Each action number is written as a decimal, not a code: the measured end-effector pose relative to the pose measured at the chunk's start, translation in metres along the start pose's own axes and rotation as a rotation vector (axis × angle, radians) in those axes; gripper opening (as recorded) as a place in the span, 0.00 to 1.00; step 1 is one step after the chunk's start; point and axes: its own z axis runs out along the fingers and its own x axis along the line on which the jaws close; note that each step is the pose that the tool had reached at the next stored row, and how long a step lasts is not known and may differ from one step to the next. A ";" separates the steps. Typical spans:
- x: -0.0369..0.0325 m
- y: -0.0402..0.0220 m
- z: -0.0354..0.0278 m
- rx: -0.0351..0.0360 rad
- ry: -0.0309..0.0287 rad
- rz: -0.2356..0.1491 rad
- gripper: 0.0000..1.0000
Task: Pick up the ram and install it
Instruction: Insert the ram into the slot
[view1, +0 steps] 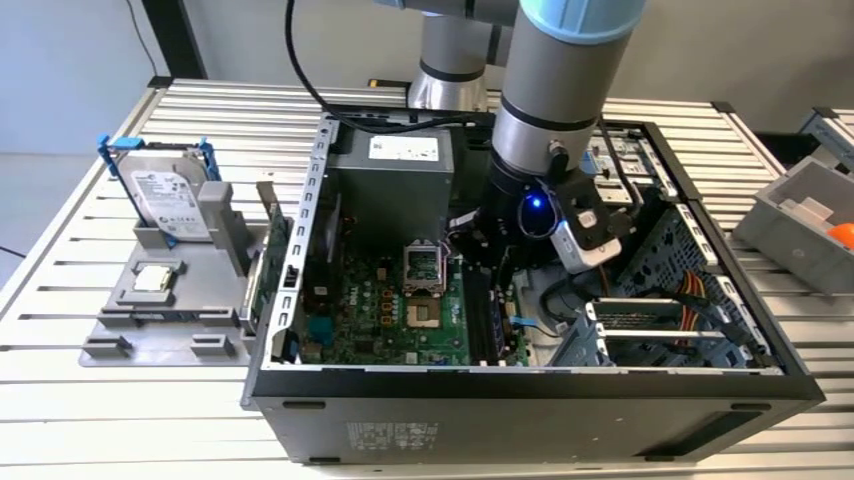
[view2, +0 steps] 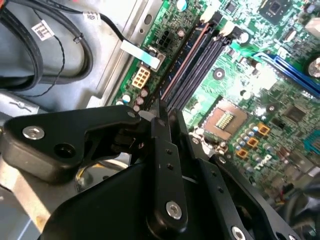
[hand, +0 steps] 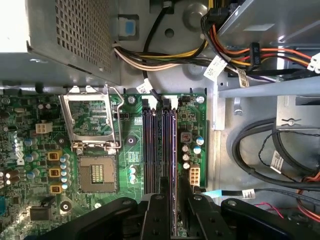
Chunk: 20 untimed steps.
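We've got the gripper (hand: 167, 210) open and empty, over the memory slots (hand: 155, 150) at about 3 o'clock from the CPU socket (hand: 95, 172), presumably so it lines up for seating.

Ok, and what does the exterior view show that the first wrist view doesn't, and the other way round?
Exterior view, not the first wrist view: the silver hard drive in a blue frame standing on a grey plastic holder, the slatted metal table and the grey-and-blue robot arm.

First wrist view, not the exterior view: the yellow, orange and red cable bundle, and the black hand right over the long dark memory slots.

Both: the green motherboard with its empty square processor socket.
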 end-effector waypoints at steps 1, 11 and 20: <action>0.0000 0.0000 0.0000 0.0000 0.0000 0.000 1.00; 0.0000 0.0000 -0.0003 0.0001 0.0001 0.000 0.00; 0.0000 0.0000 -0.0006 0.0001 0.0000 0.000 0.00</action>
